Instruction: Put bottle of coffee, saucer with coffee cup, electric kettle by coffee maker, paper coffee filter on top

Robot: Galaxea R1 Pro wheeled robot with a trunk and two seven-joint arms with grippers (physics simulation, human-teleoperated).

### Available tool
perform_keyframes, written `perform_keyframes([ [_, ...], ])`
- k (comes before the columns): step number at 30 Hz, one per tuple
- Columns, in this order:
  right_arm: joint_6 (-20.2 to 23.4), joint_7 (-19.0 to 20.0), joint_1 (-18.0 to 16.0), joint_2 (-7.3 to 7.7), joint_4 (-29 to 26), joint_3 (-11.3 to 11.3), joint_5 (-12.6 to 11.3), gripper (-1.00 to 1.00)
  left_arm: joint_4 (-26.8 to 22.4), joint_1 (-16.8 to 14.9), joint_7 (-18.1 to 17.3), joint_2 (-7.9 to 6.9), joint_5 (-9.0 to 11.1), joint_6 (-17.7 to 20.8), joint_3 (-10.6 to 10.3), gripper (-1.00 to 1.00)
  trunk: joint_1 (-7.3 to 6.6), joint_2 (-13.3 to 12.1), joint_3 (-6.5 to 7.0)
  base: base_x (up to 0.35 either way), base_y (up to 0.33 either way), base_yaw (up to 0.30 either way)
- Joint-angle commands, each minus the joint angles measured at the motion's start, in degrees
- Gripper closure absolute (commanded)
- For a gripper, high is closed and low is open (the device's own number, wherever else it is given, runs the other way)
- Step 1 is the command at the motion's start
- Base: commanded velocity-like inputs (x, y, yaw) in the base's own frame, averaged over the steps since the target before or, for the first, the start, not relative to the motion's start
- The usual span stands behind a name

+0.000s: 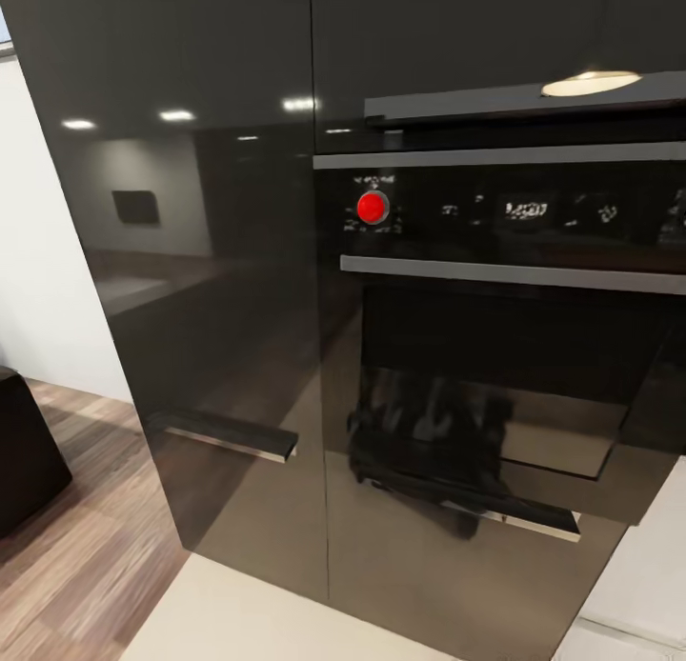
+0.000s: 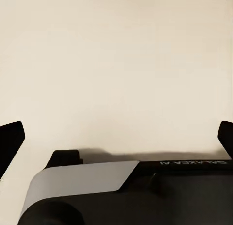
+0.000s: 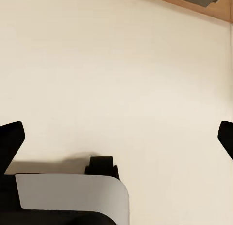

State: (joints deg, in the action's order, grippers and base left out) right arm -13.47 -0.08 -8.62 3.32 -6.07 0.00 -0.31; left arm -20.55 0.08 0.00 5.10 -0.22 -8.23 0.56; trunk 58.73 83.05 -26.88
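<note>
The left gripper is seen in its wrist view with its two dark fingertips spread wide at opposite edges of the picture; nothing is held between them, and a pale cream floor lies beneath. The right gripper is likewise spread wide and empty over the same cream floor, with a wood-coloured strip at the far right corner.

In the head view, a tall glossy dark cabinet unit is faced at close range. One built-in oven is set in it, its long axis running sideways, with one red knob on the control panel and one bar handle above the glass door. One further handle is carried by the cabinet door to the left. Wood flooring and a cream floor are seen below.
</note>
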Motion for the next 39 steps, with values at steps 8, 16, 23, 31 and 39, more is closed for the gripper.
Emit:
perform_keyframes([
  [8, -0.4, 0.0, 0.0, 0.01, 0.0, 0.0, -0.3, -1.00, -0.4, 0.0, 0.0, -0.23, 0.0, -0.4, 0.1, -1.00, 0.00, 0.0, -0.05, 0.000, 0.000, -0.236],
  [16, -0.7, 0.0, 0.0, 0.02, 0.0, 0.0, -0.3, -1.00, -0.4, 0.0, 0.1, -0.28, 0.0, -0.5, 0.1, -1.00, 0.00, 0.0, -0.05, 0.000, 0.000, -0.250],
  [23, -0.8, -0.1, 0.0, 0.02, 0.0, -0.1, -0.3, -1.00, -1.0, 0.0, 0.1, -0.34, 0.0, -0.5, 0.2, -1.00, 0.00, 0.0, -0.05, 0.000, 0.000, -0.252],
  [31, -1.0, -0.3, 0.0, 0.04, -0.1, -0.1, -0.2, -1.00, -1.2, 0.0, 0.1, -0.35, 0.0, -0.6, 0.2, -1.00, 0.00, 0.0, -0.05, 0.000, 0.000, -0.253],
  [39, -1.1, -0.3, 0.0, 0.04, -0.1, -0.1, -0.2, -1.00, -1.2, 0.0, 0.1, -0.35, -0.1, -0.6, 0.3, -1.00, 0.00, 0.0, -0.05, 0.000, 0.000, -0.253],
])
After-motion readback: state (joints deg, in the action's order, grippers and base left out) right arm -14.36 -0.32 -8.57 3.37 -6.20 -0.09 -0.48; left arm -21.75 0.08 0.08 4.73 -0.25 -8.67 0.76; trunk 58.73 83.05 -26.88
